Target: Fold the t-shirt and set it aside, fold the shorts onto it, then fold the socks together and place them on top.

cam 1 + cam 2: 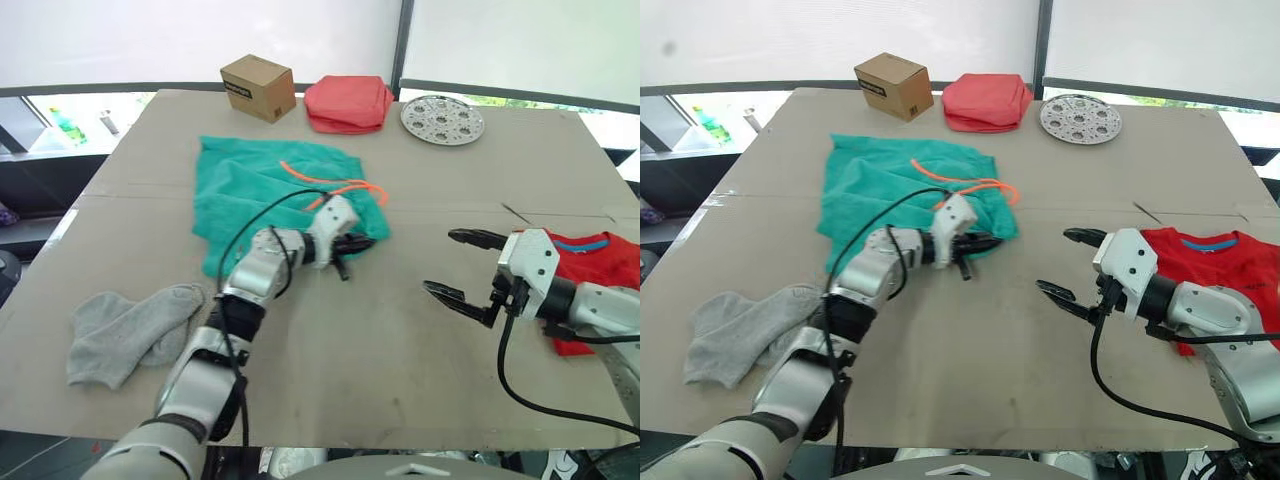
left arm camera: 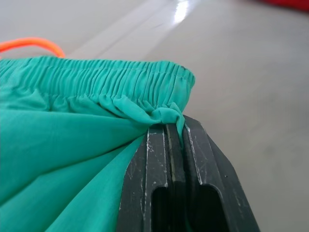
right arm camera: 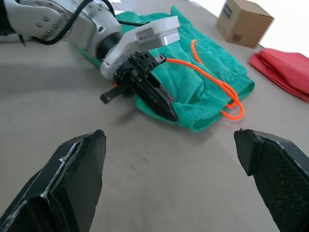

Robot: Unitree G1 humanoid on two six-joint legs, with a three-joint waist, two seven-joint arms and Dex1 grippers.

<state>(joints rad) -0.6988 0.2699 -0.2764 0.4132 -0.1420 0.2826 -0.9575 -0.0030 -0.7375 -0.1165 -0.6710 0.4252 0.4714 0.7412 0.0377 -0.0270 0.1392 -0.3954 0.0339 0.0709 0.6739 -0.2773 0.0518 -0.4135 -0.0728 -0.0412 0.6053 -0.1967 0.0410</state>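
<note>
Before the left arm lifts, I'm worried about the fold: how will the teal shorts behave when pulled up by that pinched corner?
Probably floppy: the shorts lie wrinkled where the left gripper pinches the waistband, so they should drape. Likely light, being thin cloth. The loose orange drawstring may dangle or snag.

**A:** lighting's bright, plain daylight. The windows (image 1: 300,40) behind the table (image 1: 400,360) are bright, with some greenery visible through them.

**B:** yeah, and shadows are soft, just faint dark patches right under the left gripper (image 1: 358,243) and right gripper (image 1: 458,265). Pale glare streak on the tabletop in the left wrist view.

**A:** that wrist view has shallow focus too. The shorts (image 2: 72,140) waistband looks crisp, the far background goes to mush.

**B:** right wrist fingertips (image 3: 79,159) are soft up close, grainy at the edges. The cardboard box (image 3: 244,21) is clearly exposed.
</note>
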